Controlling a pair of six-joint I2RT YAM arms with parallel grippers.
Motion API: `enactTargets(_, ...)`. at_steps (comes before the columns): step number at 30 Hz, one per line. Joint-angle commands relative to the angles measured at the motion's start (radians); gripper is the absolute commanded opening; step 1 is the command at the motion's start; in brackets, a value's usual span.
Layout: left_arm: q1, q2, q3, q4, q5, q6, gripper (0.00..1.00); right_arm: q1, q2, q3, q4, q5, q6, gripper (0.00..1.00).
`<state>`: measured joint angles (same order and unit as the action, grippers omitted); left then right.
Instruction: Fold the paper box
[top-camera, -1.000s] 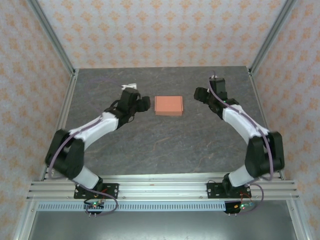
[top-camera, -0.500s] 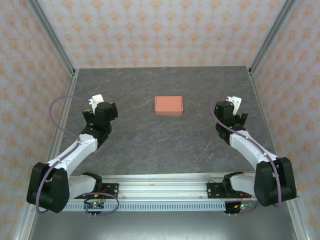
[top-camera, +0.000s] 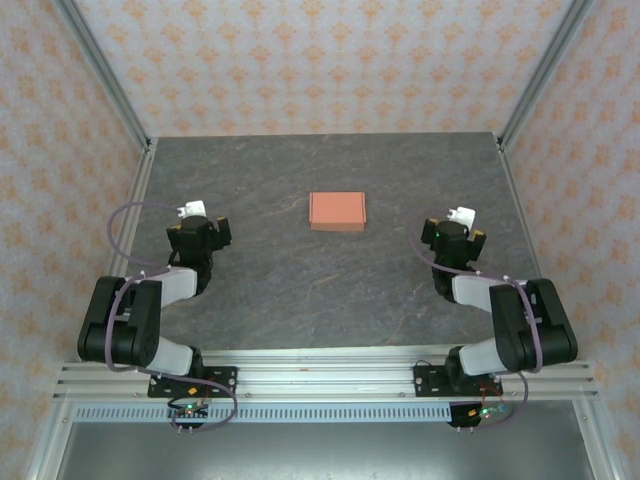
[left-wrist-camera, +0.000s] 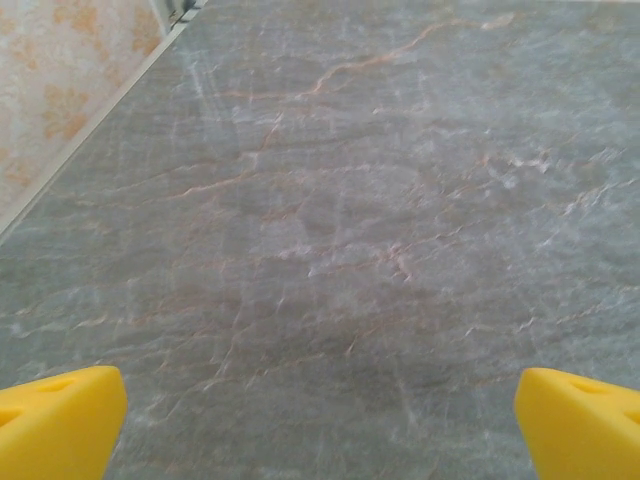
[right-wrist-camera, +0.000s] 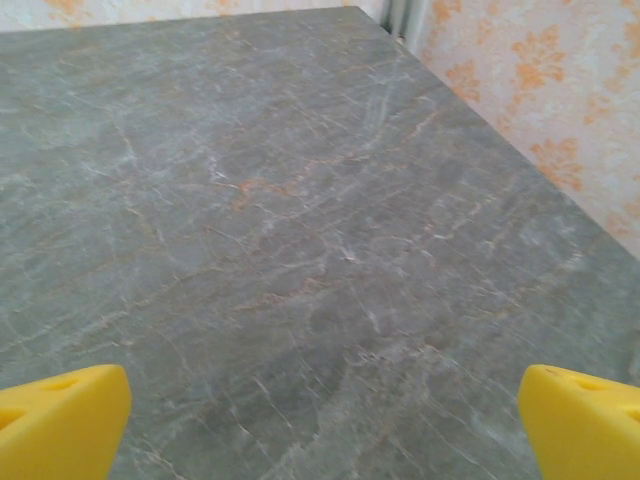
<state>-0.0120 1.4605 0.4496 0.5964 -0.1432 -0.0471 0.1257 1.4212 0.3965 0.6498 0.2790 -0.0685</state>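
Observation:
The paper box (top-camera: 337, 211) lies as a small flat salmon-orange rectangular box on the grey stone-patterned table (top-camera: 320, 290), at centre back. My left gripper (top-camera: 198, 232) sits folded back at the left, well apart from the box, open with nothing between its yellow fingertips (left-wrist-camera: 60, 420). My right gripper (top-camera: 452, 237) rests at the right, also clear of the box, open and empty, its yellow fingertips (right-wrist-camera: 585, 420) at the frame's lower corners. Midway points: left gripper (left-wrist-camera: 320, 425), right gripper (right-wrist-camera: 322, 425), both over bare table.
Patterned walls with aluminium posts (top-camera: 100, 75) close in the table on three sides. The left wall's foot (left-wrist-camera: 70, 150) runs close to the left gripper; the right wall (right-wrist-camera: 540, 110) stands near the right gripper. A metal rail (top-camera: 320, 380) carries both arm bases.
Both arms pulled back from beside the box toward their bases and folded up. Both grippers opened wider. The box stayed in place.

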Motion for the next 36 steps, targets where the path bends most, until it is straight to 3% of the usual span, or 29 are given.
enactTargets(1,-0.009,0.032,-0.031,0.156,0.120,0.055,1.00,-0.031,0.057,-0.036,0.206,-0.109,-0.007,0.99)
enactTargets(3,-0.007,0.036,-0.023,0.145,0.128,0.059,1.00,-0.038,0.111,-0.046,0.283,-0.119,-0.008,0.99)
enactTargets(10,-0.010,0.037,-0.023,0.147,0.121,0.062,1.00,-0.076,0.100,0.021,0.127,-0.155,0.033,0.99)
enactTargets(36,-0.013,0.037,-0.023,0.147,0.114,0.064,1.00,-0.076,0.099,0.016,0.134,-0.155,0.030,0.99)
